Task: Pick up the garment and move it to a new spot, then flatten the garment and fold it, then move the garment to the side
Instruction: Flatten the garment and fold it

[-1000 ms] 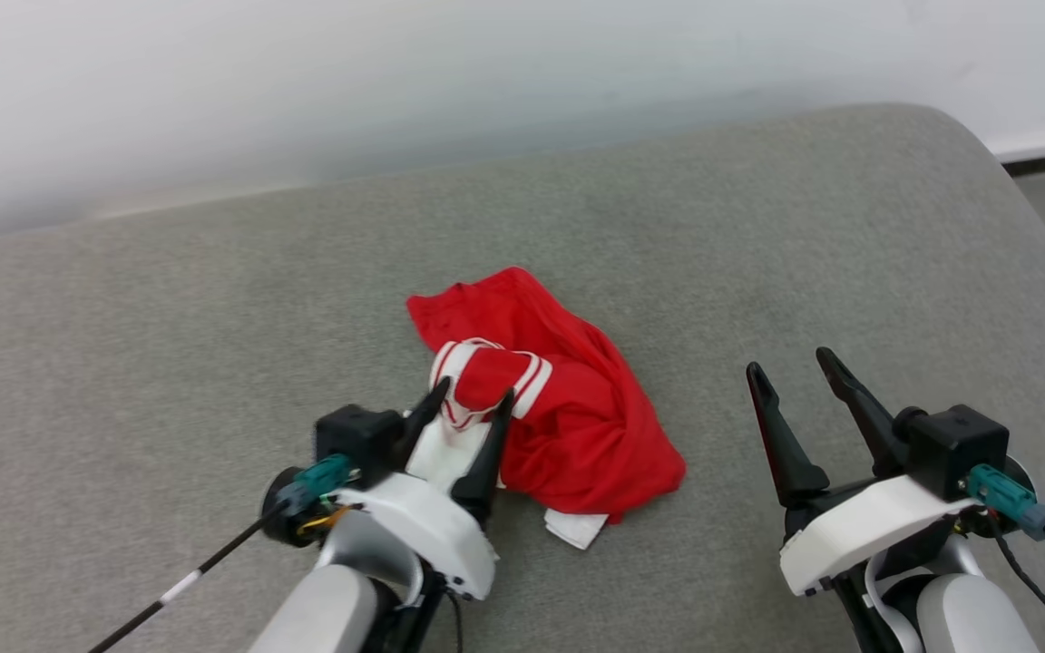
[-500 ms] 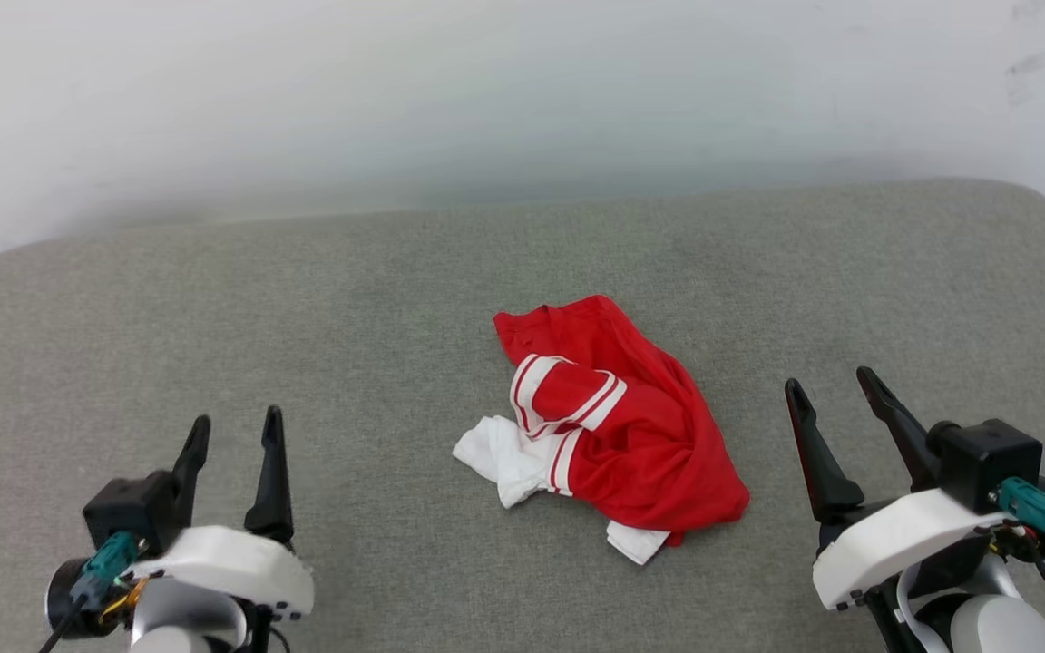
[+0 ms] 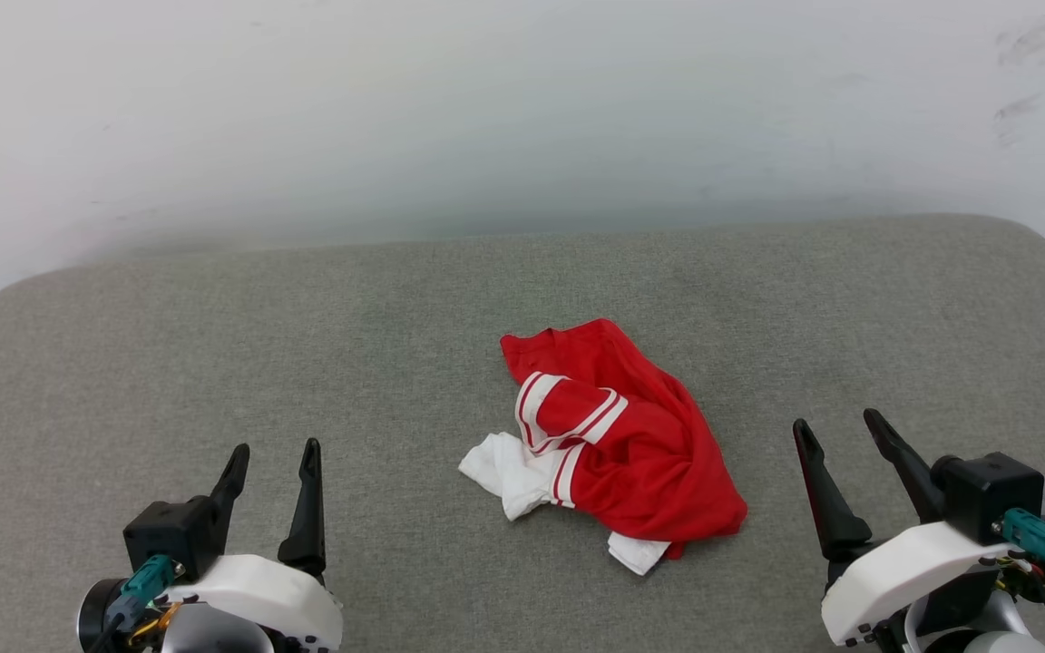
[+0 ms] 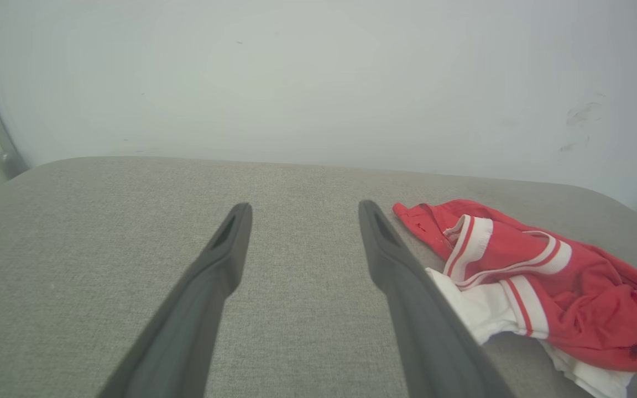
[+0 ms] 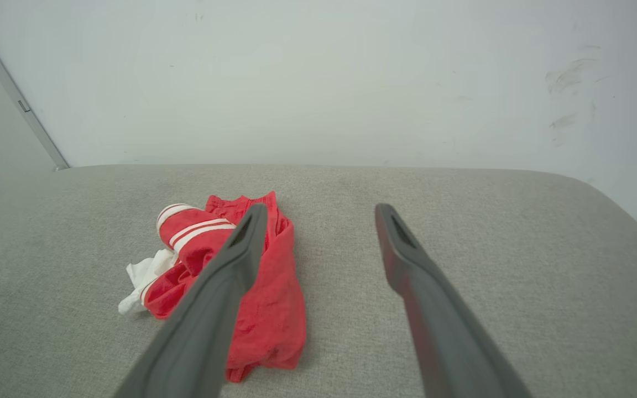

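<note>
Garment [image 3: 649, 453] crumpled on table [image 3: 214, 345] | left end effector [image 3: 276, 447] released | right end effector [image 3: 835, 419] released

The left tool [image 4: 304, 207] has its two dark fingers [image 4: 208, 276] spread wide with nothing between them, over the grey fabric top of the desk [image 4: 103, 221]. To the right of the right finger, and partly hidden behind it, lies the crumpled garment [image 4: 573, 298]: red cloth with a white sleeve and red-and-white striped trim. A pale wall [image 4: 296, 83] rises behind the desk.
</note>
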### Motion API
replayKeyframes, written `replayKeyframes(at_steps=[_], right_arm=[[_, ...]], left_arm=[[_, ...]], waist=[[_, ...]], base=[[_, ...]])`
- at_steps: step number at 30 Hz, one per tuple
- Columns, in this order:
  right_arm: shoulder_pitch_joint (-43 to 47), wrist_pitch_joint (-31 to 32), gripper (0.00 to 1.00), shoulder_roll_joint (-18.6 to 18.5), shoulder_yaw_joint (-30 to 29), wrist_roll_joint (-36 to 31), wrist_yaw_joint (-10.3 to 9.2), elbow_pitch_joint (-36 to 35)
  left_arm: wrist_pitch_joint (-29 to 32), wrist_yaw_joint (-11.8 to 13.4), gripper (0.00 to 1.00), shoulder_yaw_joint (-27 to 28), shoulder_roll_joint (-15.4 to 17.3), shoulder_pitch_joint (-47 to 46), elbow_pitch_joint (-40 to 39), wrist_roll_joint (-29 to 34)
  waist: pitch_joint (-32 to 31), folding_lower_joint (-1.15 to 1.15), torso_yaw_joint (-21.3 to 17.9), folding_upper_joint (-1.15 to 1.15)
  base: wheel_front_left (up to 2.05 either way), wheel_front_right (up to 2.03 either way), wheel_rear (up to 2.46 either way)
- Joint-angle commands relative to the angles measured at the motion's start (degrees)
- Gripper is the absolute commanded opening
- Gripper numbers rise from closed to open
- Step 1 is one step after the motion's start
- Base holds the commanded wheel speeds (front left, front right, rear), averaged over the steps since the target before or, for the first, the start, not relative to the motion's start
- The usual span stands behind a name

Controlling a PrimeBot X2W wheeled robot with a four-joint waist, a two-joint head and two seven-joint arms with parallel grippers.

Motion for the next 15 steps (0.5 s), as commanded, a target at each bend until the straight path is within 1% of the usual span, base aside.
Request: replayKeyframes(at_steps=[1,7,10,12,15], right_arm=[[0.7,0.1,1.0,0.1,0.0,0.1,-0.02,-0.3],[0.6,0.3,1.0,0.1,-0.2,0.6,-0.02,-0.3],[1.0,1.8,1.0,0.1,-1.9,2.5,-0.02,1.0],[0.6,4.3,1.0,0.1,-2.5,3.3,-0.02,2.2],[-0.8,11.1,1.0,0.1,-2.8,4.0,-0.02,4.0]], left_arm=[[0.2,0.3,1.0,-0.1,0.0,0.6,-0.2,0.0],[-0.1,0.1,1.0,0.0,0.1,0.2,-0.2,-0.5],[-0.3,-0.1,1.0,-0.1,0.1,-0.4,-0.1,-0.5],[-0.4,-0.3,1.0,-0.1,0.1,-0.9,0.0,-0.8],[-0.6,-0.5,1.0,-0.2,0.0,-1.3,0.1,-0.9]], waist=[[0.0,0.0,-0.1,0.0],[0.0,0.0,-0.1,0.0],[0.1,0.0,0.4,0.0],[0.4,0.0,0.9,0.0],[1.1,0.0,1.8,0.0]], base=[[0.0,0.0,0.0],[0.0,0.0,0.0],[0.0,0.0,0.0],[0.0,0.0,0.0],[0.0,0.0,0.0]])
